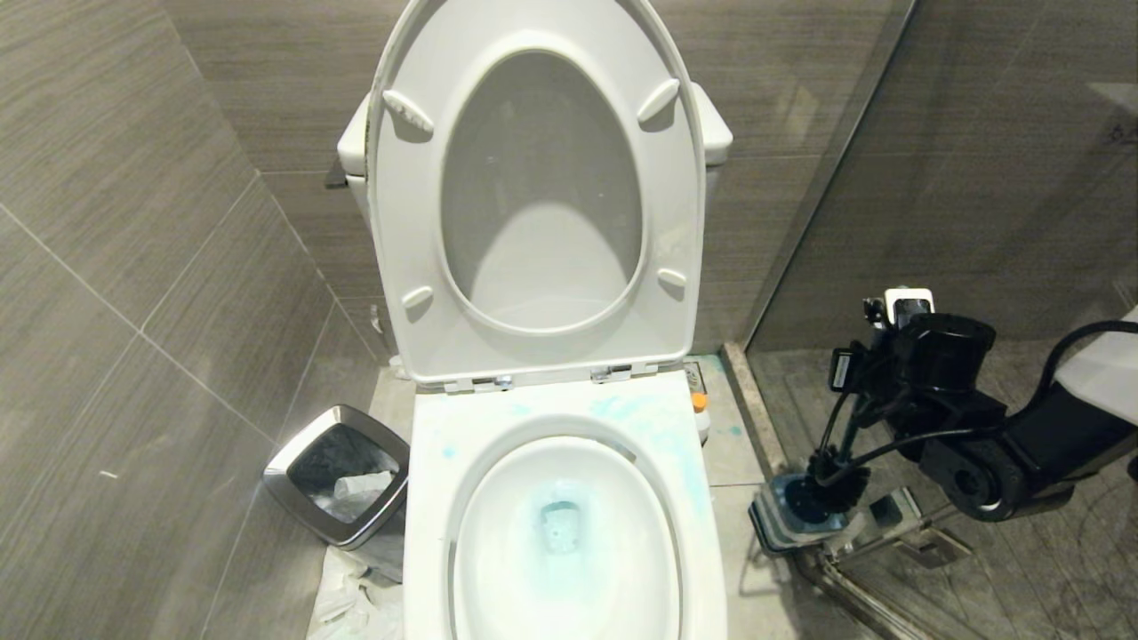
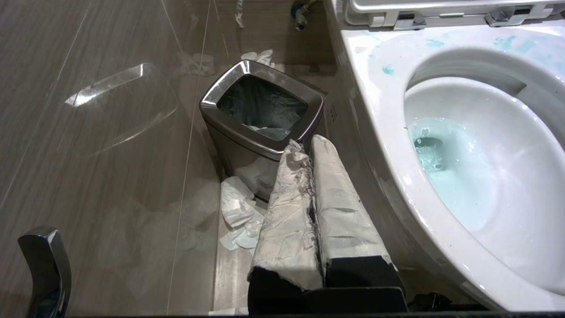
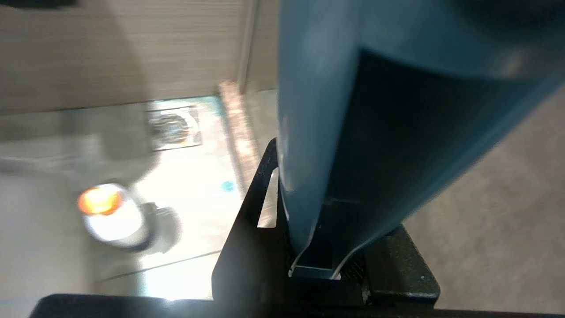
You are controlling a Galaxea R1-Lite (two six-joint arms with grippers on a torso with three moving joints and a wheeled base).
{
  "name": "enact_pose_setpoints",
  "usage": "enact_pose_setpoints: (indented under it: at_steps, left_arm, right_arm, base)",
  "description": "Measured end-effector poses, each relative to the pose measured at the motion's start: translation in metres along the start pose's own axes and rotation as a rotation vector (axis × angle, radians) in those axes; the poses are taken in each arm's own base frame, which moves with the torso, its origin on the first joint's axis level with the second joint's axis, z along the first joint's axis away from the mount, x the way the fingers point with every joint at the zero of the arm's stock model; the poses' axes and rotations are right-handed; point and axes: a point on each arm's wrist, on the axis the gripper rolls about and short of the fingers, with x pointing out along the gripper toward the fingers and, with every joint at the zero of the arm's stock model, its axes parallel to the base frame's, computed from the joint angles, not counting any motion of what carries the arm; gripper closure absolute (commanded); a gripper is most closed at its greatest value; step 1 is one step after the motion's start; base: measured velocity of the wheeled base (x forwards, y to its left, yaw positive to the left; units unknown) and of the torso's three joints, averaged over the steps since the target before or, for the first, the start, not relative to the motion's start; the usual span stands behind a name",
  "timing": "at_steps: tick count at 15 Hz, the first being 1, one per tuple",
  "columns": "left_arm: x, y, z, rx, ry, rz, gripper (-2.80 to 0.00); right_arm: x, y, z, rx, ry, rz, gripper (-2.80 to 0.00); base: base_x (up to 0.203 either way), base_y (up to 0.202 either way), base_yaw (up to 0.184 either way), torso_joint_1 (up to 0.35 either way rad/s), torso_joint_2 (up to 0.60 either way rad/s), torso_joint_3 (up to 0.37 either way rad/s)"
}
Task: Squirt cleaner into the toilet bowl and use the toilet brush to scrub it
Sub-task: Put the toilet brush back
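Toilet brush (image 3: 309, 132) sits clamped between your right fingers (image 3: 265, 212): in the right wrist view its teal handle runs straight out from between the two black pads, filling most of the frame. In the head view the right gripper (image 1: 858, 391) stands off to the right of the bowl (image 1: 427, 498), well apart from it, with the thin handle dropping from the fingers to the dark bristle head (image 1: 836, 484). That head is at the mouth of the square holder (image 1: 787, 520) on the floor; whether it rests inside or hangs just above, you cannot quite tell from this angle.

Your left fingers (image 2: 335, 194), wrapped in smudged white paper, are pressed together with nothing between them. They point at the steel bin (image 2: 260, 128), which lies just past their tips, and the bowl's outer wall runs close along one side of them. Crumpled tissue (image 2: 238, 212) lies on the floor at the bin's base, beside the fingers.

Cleaner (image 1: 649, 427) shows as pale turquoise smears on the rim near the hinges and on its right side, and it tints the water (image 1: 560, 524) at the bottom of the bowl. The seat and lid (image 1: 533, 187) stand upright against the tank.
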Motion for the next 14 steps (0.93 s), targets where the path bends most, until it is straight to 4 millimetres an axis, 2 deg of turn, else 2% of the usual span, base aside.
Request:
enact_pose_setpoints:
  at_steps: [3, 7, 12, 14]
  left_arm:
    - [0.000, 0.000, 0.000, 0.000, 0.000, 0.000, 0.00]
    - [0.000, 0.000, 0.000, 0.000, 0.000, 0.000, 0.00]
    - [0.000, 0.000, 0.000, 0.000, 0.000, 0.000, 0.00]
    - [0.000, 0.000, 0.000, 0.000, 0.000, 0.000, 0.00]
  right_arm:
    - [0.013, -0.001, -0.020, -0.030, -0.041, -0.018, 0.00]
    - [0.024, 0.004, -0.044, -0.046, -0.012, 0.000, 0.00]
    - [0.031, 0.009, -0.064, -0.061, 0.026, 0.029, 0.00]
    - [0.037, 0.011, -0.066, -0.060, 0.018, 0.032, 0.00]
  base:
    - [0.000, 0.000, 0.000, 0.000, 0.00, 0.000]
    - [0.000, 0.000, 0.000, 0.000, 0.00, 0.000]
    - [0.000, 0.000, 0.000, 0.000, 0.00, 0.000]
    - [0.000, 0.000, 0.000, 0.000, 0.00, 0.000]
